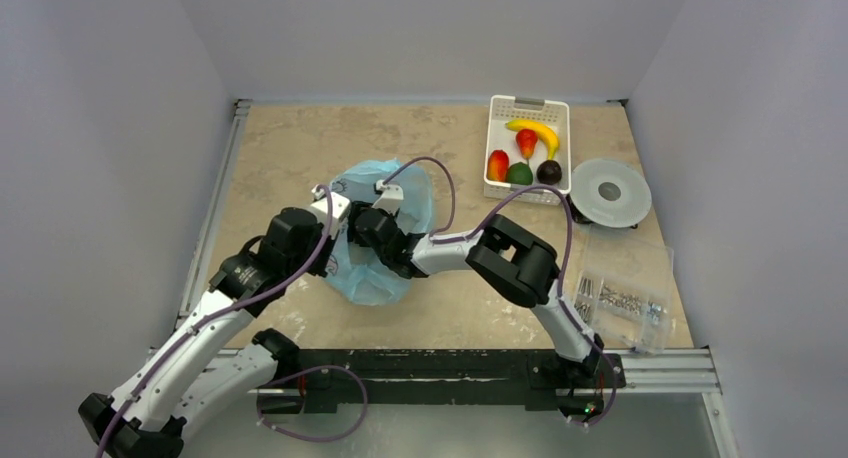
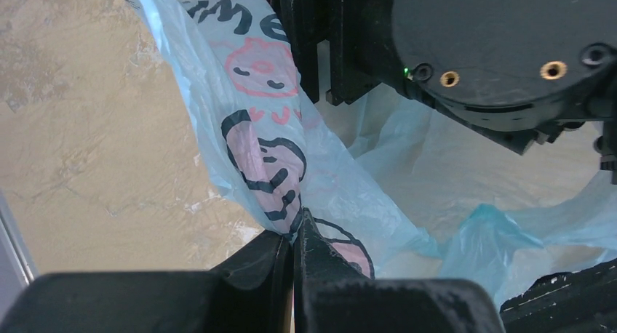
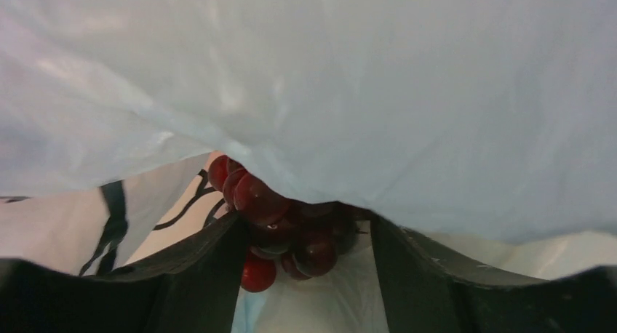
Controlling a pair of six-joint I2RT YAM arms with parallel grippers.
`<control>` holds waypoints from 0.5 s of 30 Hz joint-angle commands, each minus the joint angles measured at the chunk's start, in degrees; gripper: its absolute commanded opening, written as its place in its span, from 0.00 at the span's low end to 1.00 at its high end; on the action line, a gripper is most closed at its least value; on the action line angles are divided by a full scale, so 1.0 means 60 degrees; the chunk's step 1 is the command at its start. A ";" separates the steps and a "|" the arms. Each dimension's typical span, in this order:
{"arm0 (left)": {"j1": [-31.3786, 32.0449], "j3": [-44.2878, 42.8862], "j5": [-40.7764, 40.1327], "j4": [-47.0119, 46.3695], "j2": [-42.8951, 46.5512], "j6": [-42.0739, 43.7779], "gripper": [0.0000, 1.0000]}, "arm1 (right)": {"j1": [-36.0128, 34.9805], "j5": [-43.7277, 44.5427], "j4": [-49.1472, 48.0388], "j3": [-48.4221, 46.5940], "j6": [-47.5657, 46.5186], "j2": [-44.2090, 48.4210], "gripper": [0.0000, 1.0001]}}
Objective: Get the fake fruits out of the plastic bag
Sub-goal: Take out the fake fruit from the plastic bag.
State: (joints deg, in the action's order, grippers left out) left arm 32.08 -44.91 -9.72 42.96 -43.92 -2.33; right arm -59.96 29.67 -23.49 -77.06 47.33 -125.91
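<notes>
Tabletop [image 1: 290,148] bears the bag [image 1: 372,278] left of centre, with both arms meeting at it from the near side. Left gripper [image 2: 293,246] is pinched tight on the bag's printed rim. Right gripper [image 3: 305,230], the nearer to the fruit, is inside the bag. The grapes [image 3: 256,195] sit straight ahead between its spread jaws, and the bunch seems to run across the gap. Whether the jaws press it cannot be told. Film drapes over the bunch's top, and any other fruit inside is hidden.

Plastic bag [image 1: 375,268] mid-table, grape bunch [image 3: 284,231] inside it, basket [image 1: 497,143] behind right, disc [image 1: 610,192] beside basket
</notes>
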 commanded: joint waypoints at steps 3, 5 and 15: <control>0.0106 -0.0315 -0.0042 -0.0154 0.0430 -0.0015 0.00 | 0.0018 0.1009 0.0050 -0.0408 -0.0595 -0.0152 0.46; 0.0104 -0.0316 -0.0058 -0.0153 0.0403 -0.0008 0.00 | 0.0015 0.0962 -0.0101 -0.0214 -0.0826 -0.0017 0.39; 0.0104 -0.0278 -0.1758 -0.0168 0.0197 -0.0084 0.00 | 0.0000 0.0612 -0.0834 0.1362 -0.2088 0.1885 0.00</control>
State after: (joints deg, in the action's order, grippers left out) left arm 32.40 -44.91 -13.19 42.96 -43.05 -2.39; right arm -59.99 32.47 -25.32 -71.44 39.72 -121.08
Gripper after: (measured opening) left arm 0.003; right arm 0.029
